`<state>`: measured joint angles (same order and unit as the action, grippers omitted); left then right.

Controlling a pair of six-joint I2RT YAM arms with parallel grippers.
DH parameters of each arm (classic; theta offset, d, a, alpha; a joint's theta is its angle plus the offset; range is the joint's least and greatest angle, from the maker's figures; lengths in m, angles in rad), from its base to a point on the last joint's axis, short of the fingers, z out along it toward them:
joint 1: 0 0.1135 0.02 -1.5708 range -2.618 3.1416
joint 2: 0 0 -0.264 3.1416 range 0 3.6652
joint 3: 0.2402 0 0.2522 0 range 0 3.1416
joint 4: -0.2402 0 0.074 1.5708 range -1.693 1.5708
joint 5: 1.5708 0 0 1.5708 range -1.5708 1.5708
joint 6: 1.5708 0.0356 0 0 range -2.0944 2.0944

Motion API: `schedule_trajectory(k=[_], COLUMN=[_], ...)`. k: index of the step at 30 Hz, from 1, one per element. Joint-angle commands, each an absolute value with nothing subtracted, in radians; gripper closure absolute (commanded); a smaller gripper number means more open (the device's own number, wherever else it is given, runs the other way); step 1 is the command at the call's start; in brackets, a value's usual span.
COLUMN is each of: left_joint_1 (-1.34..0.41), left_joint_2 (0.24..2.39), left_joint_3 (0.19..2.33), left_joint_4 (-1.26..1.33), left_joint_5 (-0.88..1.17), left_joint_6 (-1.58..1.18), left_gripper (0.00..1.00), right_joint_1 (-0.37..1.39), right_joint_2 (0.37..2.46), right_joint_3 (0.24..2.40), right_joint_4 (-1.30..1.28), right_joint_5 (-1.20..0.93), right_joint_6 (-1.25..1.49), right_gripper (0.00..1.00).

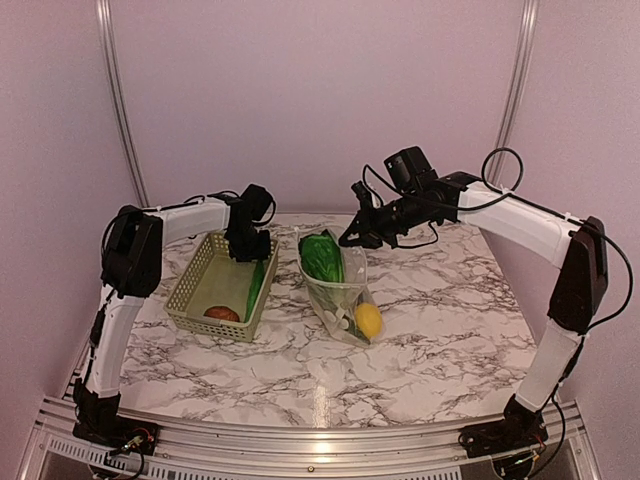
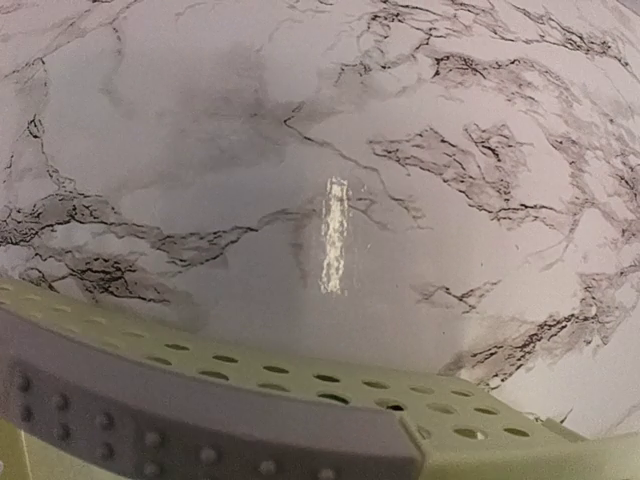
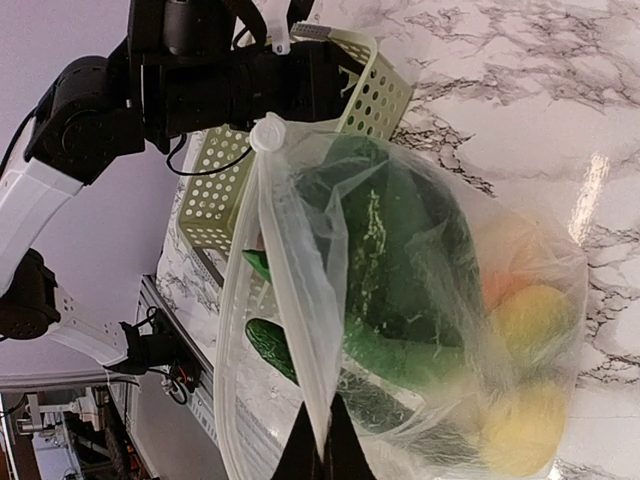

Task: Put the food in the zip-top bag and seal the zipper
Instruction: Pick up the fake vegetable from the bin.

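The bag lies in the middle of the desk, just right of the basket, with its mouth at the far end. Inside it are already the bok choy and, at the near end, the lemon; something orange shows beside the lemon in the right wrist view. The zipper is not closed. The right hand has its fingers pressed together on the edge of the mouth, pinching the thin plastic and lifting it.

In the basket there are a brown round fruit and a long green piece that leans on the right wall. The left hand hangs over the far part of the basket; it is partly open, but I cannot tell if it is closing or not (its own camera shows only the basket rim and desk).

So the filling seems not finished. To do it well, the right hand should hold the mouth high and wide, not pull sideways, because the full bag can slide or tip. The left hand should take the green piece near its middle and bring it in lengthwise, without catching the zipper.
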<state>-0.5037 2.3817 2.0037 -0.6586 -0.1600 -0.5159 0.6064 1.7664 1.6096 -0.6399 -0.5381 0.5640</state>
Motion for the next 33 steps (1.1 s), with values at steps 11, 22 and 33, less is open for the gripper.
schedule_trajectory(k=[11,22,33], left_joint_1=[-0.476,-0.474,-0.478], left_joint_2=[2.419,2.239,1.876], left_joint_3=[2.014,1.972,1.846], left_joint_4=[-0.649,-0.666,-0.446], left_joint_5=[-0.096,-0.131,-0.117], left_joint_6=[-0.513,-0.485,-0.52], left_gripper=[0.84,0.94,1.0], right_joint_1=[0.601,0.601,0.602], right_joint_2=[1.776,1.77,1.74], right_joint_3=[1.644,1.643,1.608], right_joint_4=[-0.668,-0.643,-0.623], right_joint_5=[-0.538,-0.542,-0.538], right_joint_6=[0.558,0.566,0.565], right_gripper=[1.0,1.0,1.0])
